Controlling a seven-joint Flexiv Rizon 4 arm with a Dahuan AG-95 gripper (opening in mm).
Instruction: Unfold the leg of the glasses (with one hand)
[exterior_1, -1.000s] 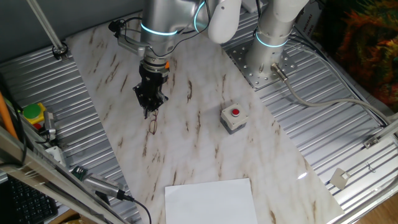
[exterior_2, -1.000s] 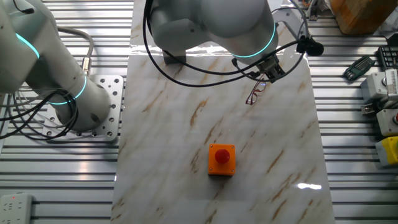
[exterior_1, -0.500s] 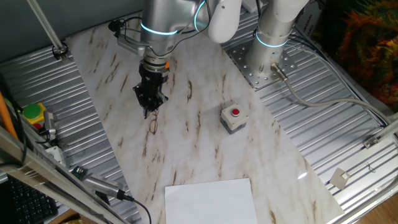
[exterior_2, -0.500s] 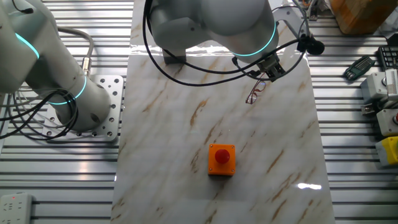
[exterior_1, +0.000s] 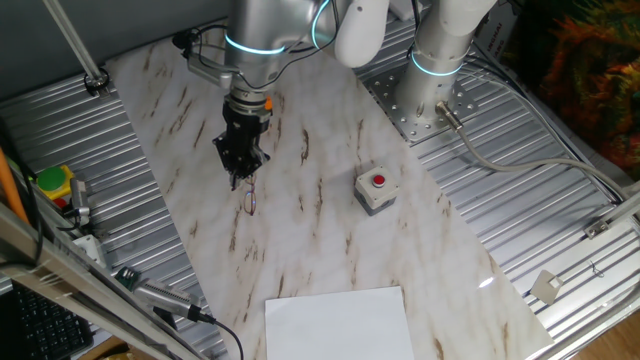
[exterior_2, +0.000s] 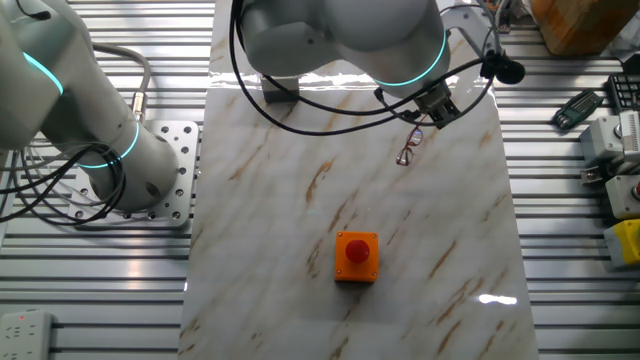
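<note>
The glasses (exterior_1: 248, 199) are a small dark wire pair in the air above the marble board, hanging just below my gripper (exterior_1: 240, 180). In the other fixed view the glasses (exterior_2: 407, 150) hang tilted, with their upper end at my gripper (exterior_2: 424, 122). The jaws look closed on the thin leg at the top end of the frame. The fingers hide the hinge and the exact contact. The lenses point away from the gripper towards the board's middle.
A grey box with a red button (exterior_1: 375, 189) stands to the right of the glasses; it looks orange in the other view (exterior_2: 356, 256). A white sheet (exterior_1: 338, 322) lies at the board's near edge. The arm's base (exterior_1: 430, 90) is at the back right. Tools lie on the metal slats (exterior_2: 620, 150).
My gripper has shifted slightly up and away, and the glasses have followed it by a few pixels. The button box has not moved.
</note>
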